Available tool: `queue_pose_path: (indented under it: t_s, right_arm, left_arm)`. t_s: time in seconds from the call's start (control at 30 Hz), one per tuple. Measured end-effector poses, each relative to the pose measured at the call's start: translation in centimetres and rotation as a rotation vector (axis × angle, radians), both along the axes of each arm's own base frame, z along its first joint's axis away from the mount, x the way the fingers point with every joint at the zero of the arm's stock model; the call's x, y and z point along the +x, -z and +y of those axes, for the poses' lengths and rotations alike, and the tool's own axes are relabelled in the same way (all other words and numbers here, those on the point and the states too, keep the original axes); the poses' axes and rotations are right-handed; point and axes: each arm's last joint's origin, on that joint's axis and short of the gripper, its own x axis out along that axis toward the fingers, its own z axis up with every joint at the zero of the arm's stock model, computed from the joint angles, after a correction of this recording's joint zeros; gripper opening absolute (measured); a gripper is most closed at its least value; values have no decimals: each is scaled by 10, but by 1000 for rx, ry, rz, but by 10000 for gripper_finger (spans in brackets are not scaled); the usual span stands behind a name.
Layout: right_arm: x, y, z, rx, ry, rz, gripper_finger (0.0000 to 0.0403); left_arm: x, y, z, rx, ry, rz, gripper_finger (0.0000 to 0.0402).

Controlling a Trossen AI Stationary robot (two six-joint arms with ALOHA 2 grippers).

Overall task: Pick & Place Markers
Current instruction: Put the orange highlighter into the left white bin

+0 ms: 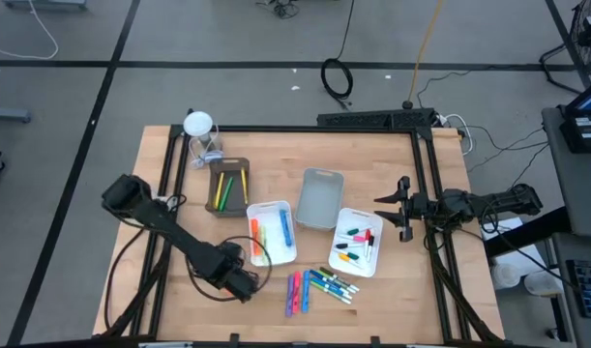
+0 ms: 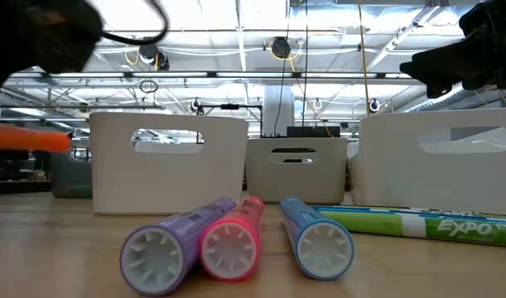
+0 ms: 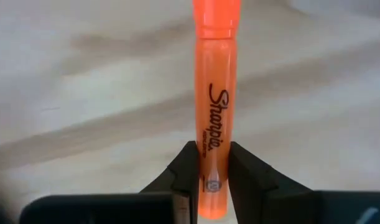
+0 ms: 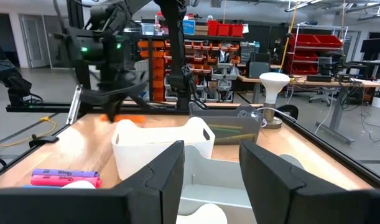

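Note:
My left gripper point(image 1: 243, 282) hangs over the near left part of the table, shut on an orange marker point(image 3: 216, 81). The low view shows this marker point(image 2: 29, 138) level and above the wood. Loose markers lie flat near the front edge: pink and purple ones point(image 1: 295, 291) and green and blue ones point(image 1: 331, 284). In the low view, purple point(image 2: 174, 244), pink point(image 2: 234, 240), blue point(image 2: 315, 238) and green point(image 2: 418, 223) markers lie in the foreground. My right gripper point(image 1: 387, 208) waits open at the table's right edge, level, with nothing between its fingers point(image 4: 211, 158). My left gripper pinches the orange marker's barrel near one end point(image 3: 213, 158) between its two fingers point(image 3: 188, 168). The fingers come from above, pointing down, and lie across the marker. The marker is level and lifted clear of the table, most of its length reaching out past the fingers.
A brown tray point(image 1: 229, 164) at the back holds yellow and green markers. A white tray point(image 1: 273, 207) holds orange, yellow and blue ones. A grey tray point(image 1: 321, 176) stands beside it, and a second white tray point(image 1: 345, 215) holds several markers. A small white lamp point(image 1: 198, 126) stands at the far left.

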Motion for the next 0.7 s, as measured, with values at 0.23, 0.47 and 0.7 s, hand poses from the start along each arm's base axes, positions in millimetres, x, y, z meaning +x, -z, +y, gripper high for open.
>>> queue_pose_path:
  t_s: [0.23, 0.47, 0.7]
  right_arm:
    - [0, 0, 0, 0, 0, -1, 141]
    - [0, 0, 0, 0, 0, 0, 141]
    - [0, 0, 0, 0, 0, 0, 141]
  left_arm:
    - [-12, -26, 12, 37, 8, -53, 61]
    - [-2, -51, 34, 39, 31, -150, 61]
    - [22, -59, 71, 122, 3, -253, 62]
